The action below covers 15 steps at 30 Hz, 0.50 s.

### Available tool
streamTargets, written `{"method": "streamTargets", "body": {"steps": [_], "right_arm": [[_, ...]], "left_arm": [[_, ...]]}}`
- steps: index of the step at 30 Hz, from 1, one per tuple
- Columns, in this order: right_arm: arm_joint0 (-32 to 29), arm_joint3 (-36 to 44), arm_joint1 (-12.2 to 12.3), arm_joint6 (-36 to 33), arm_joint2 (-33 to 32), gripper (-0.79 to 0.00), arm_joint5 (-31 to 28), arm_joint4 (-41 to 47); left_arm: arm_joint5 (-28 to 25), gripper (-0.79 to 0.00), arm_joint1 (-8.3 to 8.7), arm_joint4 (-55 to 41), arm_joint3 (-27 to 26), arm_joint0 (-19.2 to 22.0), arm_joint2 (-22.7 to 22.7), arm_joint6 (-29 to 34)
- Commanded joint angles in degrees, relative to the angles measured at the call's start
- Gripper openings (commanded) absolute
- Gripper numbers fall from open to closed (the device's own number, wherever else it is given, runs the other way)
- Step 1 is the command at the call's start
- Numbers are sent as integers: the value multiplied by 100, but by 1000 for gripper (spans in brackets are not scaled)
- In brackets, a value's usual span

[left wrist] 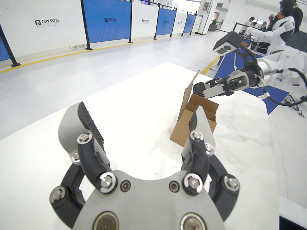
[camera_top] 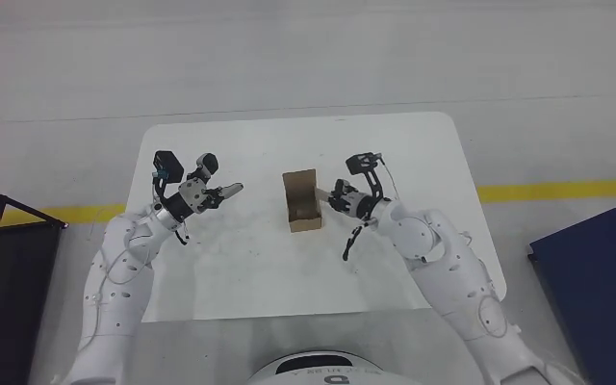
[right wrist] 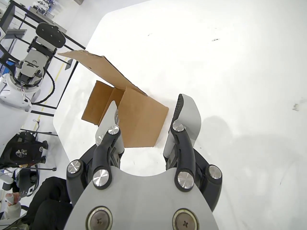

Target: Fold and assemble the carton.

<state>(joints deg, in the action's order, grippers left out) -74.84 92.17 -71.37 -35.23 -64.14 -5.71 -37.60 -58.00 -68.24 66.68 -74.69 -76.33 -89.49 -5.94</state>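
since the carton (camera_top: pixel 304 204) on the table (camera_top: pixel 404 154) looks only half squared, the right gripper (right wrist: pixel 146 104) sits at its right wall, fingers (right wrist: pixel 185 111) spread astride that panel, probably to steady it, while the left gripper (left wrist: pixel 139 106) hangs wide open well off its left side and the lid flap (right wrist: pixel 96 65) stands unfolded at its far edge.

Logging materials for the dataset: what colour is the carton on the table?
The carton is plain brown cardboard, clearest in the right wrist view.
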Motion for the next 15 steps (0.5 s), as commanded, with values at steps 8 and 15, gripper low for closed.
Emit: {"method": "streamTargets", "body": {"steps": [8,15], "right_arm": [[414,-207,-75,-544,468,-277,420,-241],[536,-164,-82,-897,625,-209,802,-651]], "left_arm": [[0,0,0,0,0,0,0,0],[0,0,0,0,0,0,0,0]]}}
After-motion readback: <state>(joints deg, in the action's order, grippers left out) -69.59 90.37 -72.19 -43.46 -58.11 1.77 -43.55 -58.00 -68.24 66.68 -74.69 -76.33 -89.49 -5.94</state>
